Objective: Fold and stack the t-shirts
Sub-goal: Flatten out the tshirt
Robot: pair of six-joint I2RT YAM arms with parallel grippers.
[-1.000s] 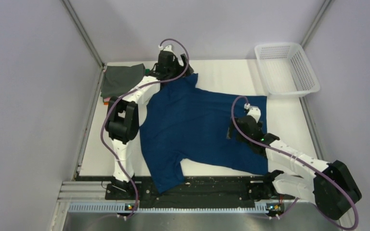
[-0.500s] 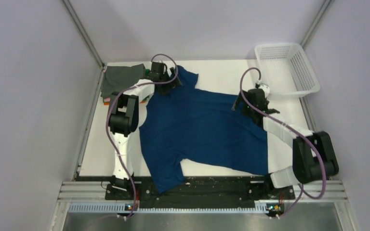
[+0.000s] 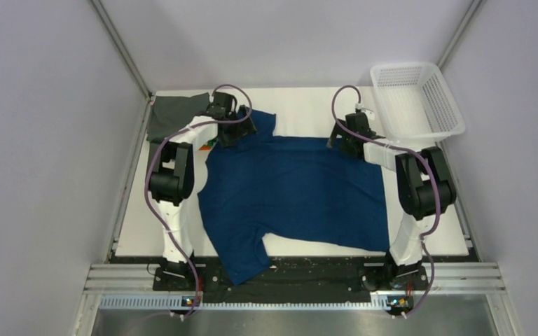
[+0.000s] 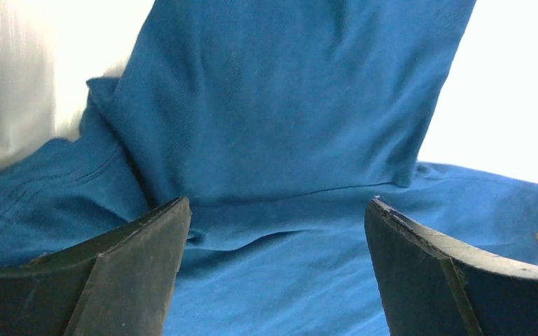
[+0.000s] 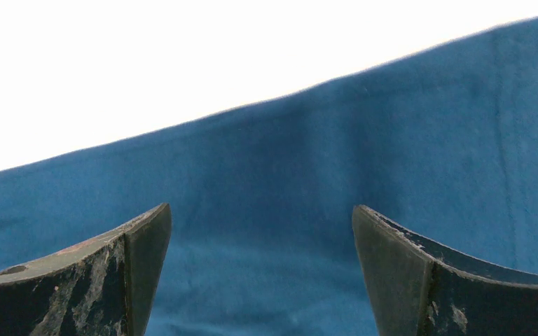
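The navy t-shirt (image 3: 291, 192) lies spread flat below both pincers, its near sleeve trailing behind them over the table (image 3: 308, 105) front. The left gripper (image 4: 277, 210) gapes wide, with the far sleeve just ahead. The right gripper (image 5: 263, 210) is equally wide at the far hem corner. Both should probably descend together and pinch both layers. The folded grey shirt (image 3: 175, 115) lies just left.

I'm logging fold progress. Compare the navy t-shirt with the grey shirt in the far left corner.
The navy t-shirt lies spread open; the grey shirt is compact, folded. The navy t-shirt covers far more area than the grey shirt. The open left gripper and right gripper are over the navy t-shirt's far edge, not the grey shirt. The navy t-shirt lies on the white table, the grey shirt on other folded clothes.
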